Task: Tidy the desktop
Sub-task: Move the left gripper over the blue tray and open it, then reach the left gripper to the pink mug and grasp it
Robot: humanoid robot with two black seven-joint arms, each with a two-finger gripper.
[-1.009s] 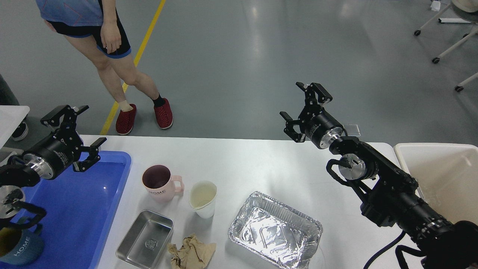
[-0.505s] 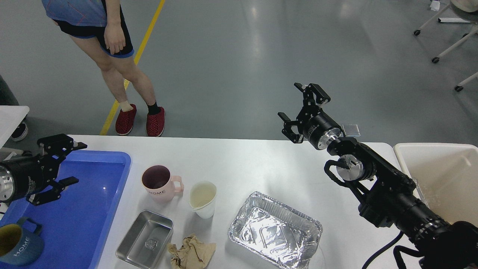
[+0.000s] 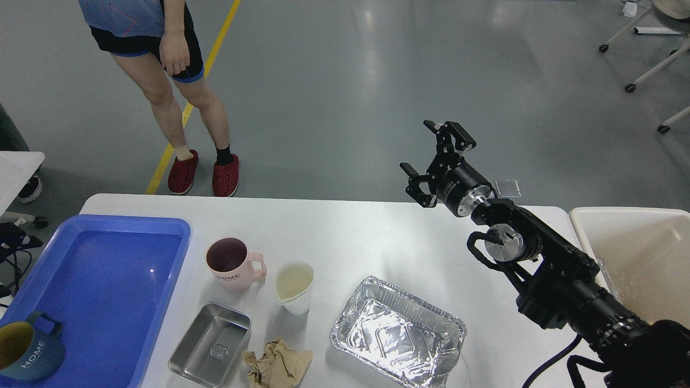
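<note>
Above the desk's far edge, right gripper [image 3: 435, 157]: fingers spread wide, holding nothing, raised over the floor beyond the desk.
Left gripper: only its fingertips in view, at the left edge, set wide open.
Desk [image 3: 377, 237]: large white top with rounded corners, filling the lower half of the view; stiff and fixed, not a thing to lift, so tidying means clearing what lies on it.
Foil tray [image 3: 398, 332]: nearest loose item to the right arm, near the front edge; thin, light, easily dented, probably best pinched at its rolled rim.
White cup [image 3: 294, 287]: just left of the foil tray, upright, with a pale inside; light, smooth wall, a rim grasp looks safest.
Pink mug [image 3: 232, 265]: beside the white cup, handle pointing right; rigid, breakable if ceramic, take by handle or rim.
Steel pan [image 3: 211, 344]: at the front edge; stiff, slick, low walls to pinch.
Crumpled paper [image 3: 277, 364]: touching the pan's right corner; soft, weightless, grabs anywhere.
Blue tray [image 3: 161, 280]: on the desk's left end, holding a dark blue mug [image 3: 27, 355] in its near corner.
Beige bin [image 3: 630, 248]: at the right end.
Writing: "HOME" on both mugs; a small embossed mark in the steel pan, unreadable.
Bystander [image 3: 178, 81]: standing past the desk's far left corner.
</note>
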